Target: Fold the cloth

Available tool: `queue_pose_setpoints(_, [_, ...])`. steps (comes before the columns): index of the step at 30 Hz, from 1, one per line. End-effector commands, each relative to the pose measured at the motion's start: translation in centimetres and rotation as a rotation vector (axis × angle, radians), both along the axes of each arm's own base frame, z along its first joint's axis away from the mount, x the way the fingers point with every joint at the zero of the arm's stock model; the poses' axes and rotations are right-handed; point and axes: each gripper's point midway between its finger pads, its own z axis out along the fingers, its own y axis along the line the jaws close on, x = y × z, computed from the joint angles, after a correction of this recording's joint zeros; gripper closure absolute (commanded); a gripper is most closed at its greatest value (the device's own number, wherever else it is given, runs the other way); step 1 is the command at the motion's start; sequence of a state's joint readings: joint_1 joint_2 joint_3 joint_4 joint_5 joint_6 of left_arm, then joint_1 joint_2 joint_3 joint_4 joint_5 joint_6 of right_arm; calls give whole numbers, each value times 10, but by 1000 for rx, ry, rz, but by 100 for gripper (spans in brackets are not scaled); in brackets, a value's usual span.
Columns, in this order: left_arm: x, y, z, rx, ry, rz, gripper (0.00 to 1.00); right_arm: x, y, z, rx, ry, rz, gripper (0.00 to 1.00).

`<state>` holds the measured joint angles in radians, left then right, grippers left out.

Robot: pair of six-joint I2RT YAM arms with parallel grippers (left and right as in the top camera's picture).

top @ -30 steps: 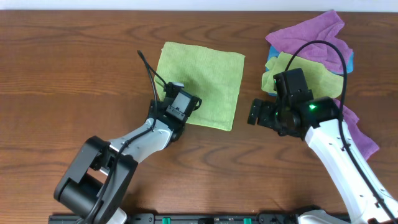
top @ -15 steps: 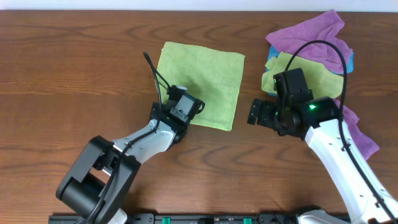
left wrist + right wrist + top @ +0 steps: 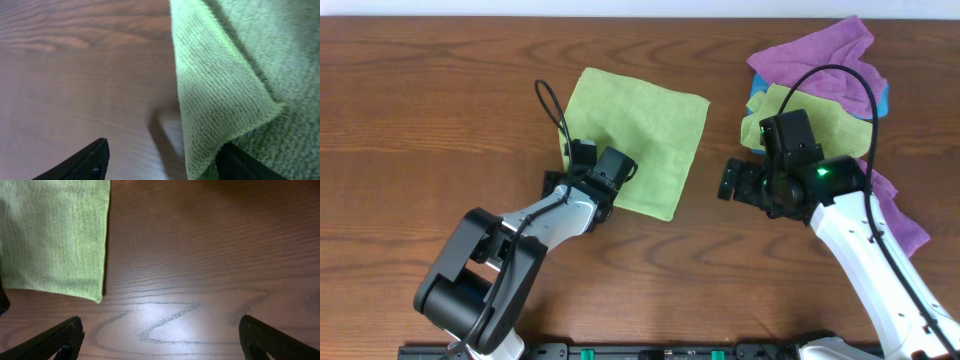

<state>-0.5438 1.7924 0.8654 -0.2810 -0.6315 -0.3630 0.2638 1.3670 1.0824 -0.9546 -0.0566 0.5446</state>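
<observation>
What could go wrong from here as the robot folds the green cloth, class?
1. The left end effector is open with only an edge of the cloth between its fingers; closing may catch too little and slip.
2. The right end effector is open over bare table beside the cloth's corner, so a one-sided pull could drag or skew it.

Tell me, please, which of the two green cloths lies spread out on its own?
The bright lime-green cloth mid-table, by the left gripper; the duller green one is bunched among purple cloths at the far right.
</observation>
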Motion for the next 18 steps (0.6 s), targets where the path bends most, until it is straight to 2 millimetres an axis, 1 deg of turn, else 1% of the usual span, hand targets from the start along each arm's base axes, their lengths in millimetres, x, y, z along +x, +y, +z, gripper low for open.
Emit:
queue_pose_setpoints(1, [0, 13, 9, 9, -67, 101, 30, 0, -2, 3, 6, -13, 1, 1])
queue_pose_setpoints(5, [-1, 7, 14, -52, -78, 114, 30, 0, -2, 3, 5, -13, 1, 1])
queue_pose_setpoints(8, [-1, 7, 15, -59, -82, 119, 30, 0, -2, 3, 5, -13, 2, 1])
queue_pose_setpoints(13, [3, 18, 25, -15, -158, 175, 31, -1, -1, 3, 4, -12, 11, 1])
queue_pose_setpoints(16, [3, 21, 27, 4, -168, 182, 31, -1, -1, 3, 4, -13, 18, 1])
queue_pose_setpoints(18, [2, 22, 27, 2, -169, 192, 33, -1, -1, 3, 6, -13, 20, 1])
